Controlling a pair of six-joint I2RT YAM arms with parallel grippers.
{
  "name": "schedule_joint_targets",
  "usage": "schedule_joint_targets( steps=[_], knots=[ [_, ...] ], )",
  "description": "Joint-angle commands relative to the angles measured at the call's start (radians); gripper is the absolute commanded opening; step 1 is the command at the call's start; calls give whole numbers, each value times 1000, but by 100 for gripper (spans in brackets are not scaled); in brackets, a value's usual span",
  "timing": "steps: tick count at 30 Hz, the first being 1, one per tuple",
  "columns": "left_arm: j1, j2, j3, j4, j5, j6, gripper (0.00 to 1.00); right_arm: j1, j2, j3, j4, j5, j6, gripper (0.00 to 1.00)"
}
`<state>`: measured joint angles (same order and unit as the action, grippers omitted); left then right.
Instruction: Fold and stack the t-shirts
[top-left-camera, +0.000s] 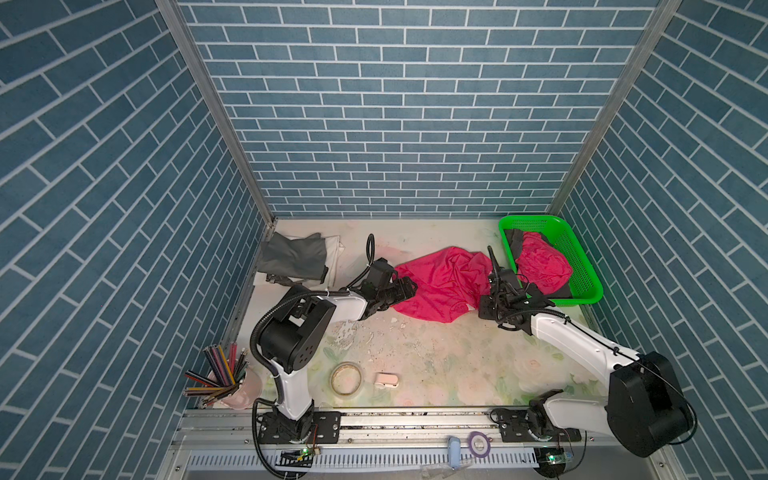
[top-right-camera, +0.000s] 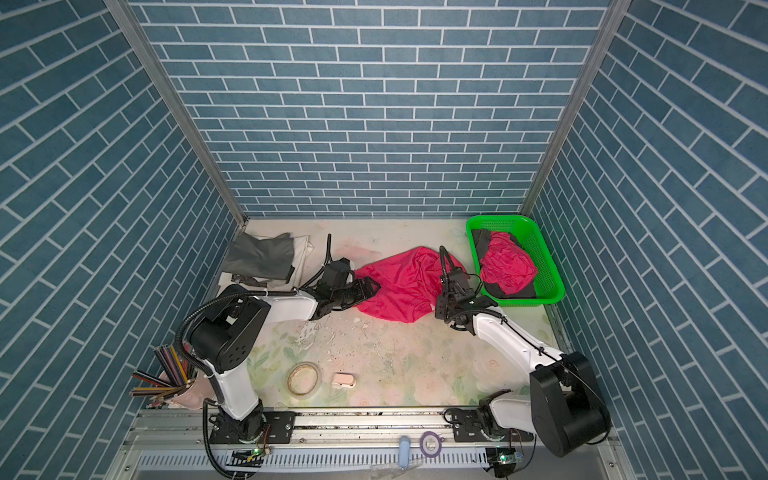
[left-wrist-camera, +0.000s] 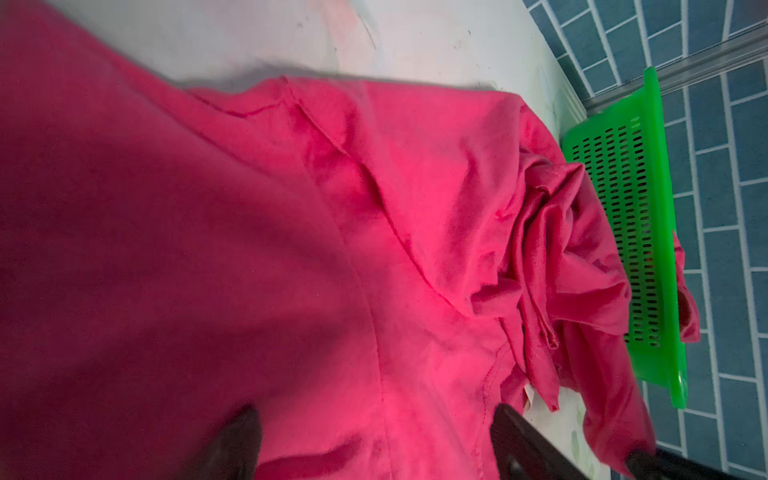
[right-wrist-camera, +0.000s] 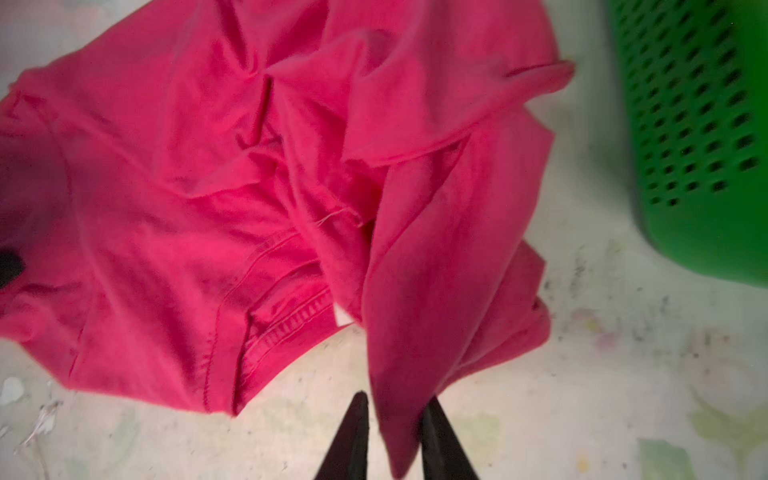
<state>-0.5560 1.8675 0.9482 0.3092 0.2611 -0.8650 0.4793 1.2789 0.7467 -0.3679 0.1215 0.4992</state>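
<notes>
1. Right gripper (right-wrist-camera: 395, 399): jaws barely apart around a fold of the crumpled magenta-pink cloth t-shirt (top-left-camera: 440, 286); whether it grips, I cannot tell.
2. Left gripper (left-wrist-camera: 376, 411): wide open, empty, over its left end.
3. It lies left-right on the surface (top-left-camera: 436, 365), between both.

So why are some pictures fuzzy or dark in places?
Left wrist view: the part of the pink t-shirt nearest the camera is shadowed and soft, its far folds sharp. Right wrist view: the green basket is smeared, out of focus. Both top views: crisp, evenly lit, walls splayed.
</notes>
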Motion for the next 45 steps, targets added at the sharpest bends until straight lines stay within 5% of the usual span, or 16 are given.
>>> schedule_joint_targets(
  steps=[1, 12, 16, 19, 26, 34, 39, 45],
  knots=[
    [47, 70, 62, -74, -34, 49, 88, 41, -28, 5, -22, 5, 57, 32],
    [98, 299, 409, -265, -147, 186, 88, 47, -52, 59, 13, 17, 5, 79],
    [113, 345, 635, -424, -223, 268, 88, 47, 95, 195, 28, -2, -20, 86],
    [114, 251, 668, -465, -262, 298, 88, 44, 236, 307, 42, 3, 4, 87],
    [168, -126, 253, -203, -107, 170, 88, 38, 527, 528, 107, -117, 82, 82],
    [139, -281, -105, 3, 99, -55, 88, 51, 659, 584, 109, -114, 107, 76],
    [120, -318, -221, 68, 103, -140, 88, 53, 689, 556, 155, -114, 141, 73],
    [68, -301, -235, 74, 89, -186, 88, 64, 727, 568, 174, -67, 146, 56]
  ],
)
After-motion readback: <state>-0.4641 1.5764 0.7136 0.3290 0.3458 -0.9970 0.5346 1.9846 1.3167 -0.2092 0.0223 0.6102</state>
